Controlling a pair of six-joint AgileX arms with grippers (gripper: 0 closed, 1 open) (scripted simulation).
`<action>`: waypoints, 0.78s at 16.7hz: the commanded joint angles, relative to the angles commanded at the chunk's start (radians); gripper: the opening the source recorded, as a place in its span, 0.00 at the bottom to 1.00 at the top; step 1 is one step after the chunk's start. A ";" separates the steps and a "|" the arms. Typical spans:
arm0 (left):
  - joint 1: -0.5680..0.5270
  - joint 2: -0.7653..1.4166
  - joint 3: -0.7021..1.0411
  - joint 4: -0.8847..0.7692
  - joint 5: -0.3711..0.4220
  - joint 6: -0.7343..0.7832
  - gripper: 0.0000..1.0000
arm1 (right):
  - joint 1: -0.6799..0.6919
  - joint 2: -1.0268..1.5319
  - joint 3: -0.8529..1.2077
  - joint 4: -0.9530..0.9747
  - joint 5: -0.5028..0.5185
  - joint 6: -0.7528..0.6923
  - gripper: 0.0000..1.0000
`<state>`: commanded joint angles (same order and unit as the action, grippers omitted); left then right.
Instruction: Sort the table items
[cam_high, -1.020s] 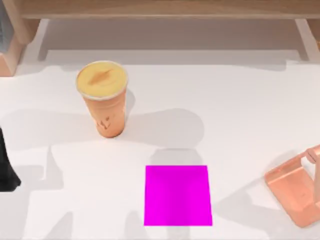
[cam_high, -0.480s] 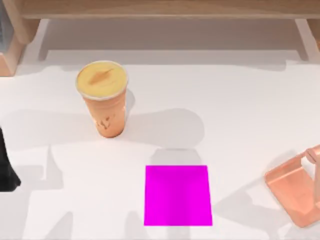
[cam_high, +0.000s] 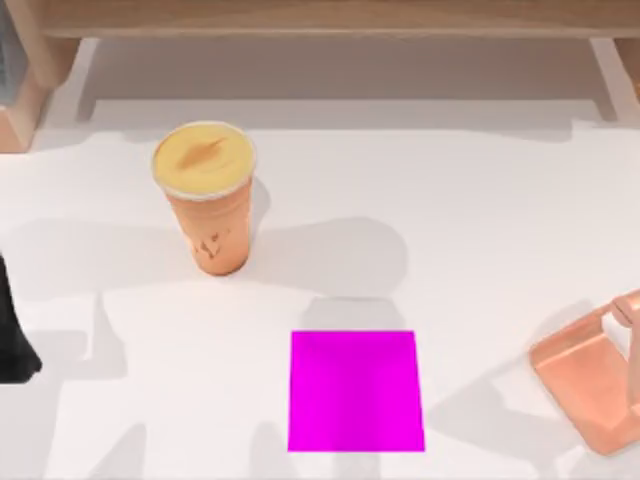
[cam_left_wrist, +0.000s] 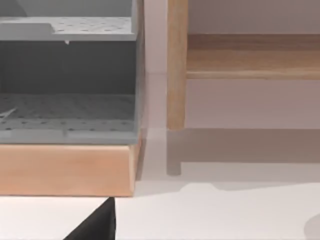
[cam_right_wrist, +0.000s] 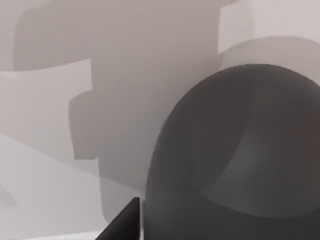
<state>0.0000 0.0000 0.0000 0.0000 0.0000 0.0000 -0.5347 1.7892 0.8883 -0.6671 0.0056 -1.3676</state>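
moved: nothing really, cup (cam_high: 207, 200) same spot
mouse (cam_right_wrist: 235, 155): right under right pincer, probably
pincer state: can't tell

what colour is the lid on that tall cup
Pale yellow lid, with a darker orange smudge, on the orange cup; the top view shows it best.

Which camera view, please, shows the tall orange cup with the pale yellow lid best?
The top view: the tall orange cup with the pale yellow lid stands upright on the white table, unobstructed from lid to base. The left and right wrist views face elsewhere.
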 joint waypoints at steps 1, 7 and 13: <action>0.000 0.000 0.000 0.000 0.000 0.000 1.00 | 0.000 0.000 0.000 0.000 0.000 0.000 0.17; 0.000 0.000 0.000 0.000 0.000 0.000 1.00 | 0.000 0.000 0.000 0.000 0.000 0.000 0.00; 0.000 0.000 0.000 0.000 0.000 0.000 1.00 | 0.003 -0.037 0.013 -0.052 -0.003 0.019 0.00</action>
<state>0.0000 0.0000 0.0000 0.0000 0.0000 0.0000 -0.5313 1.7523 0.9008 -0.7187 0.0021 -1.3489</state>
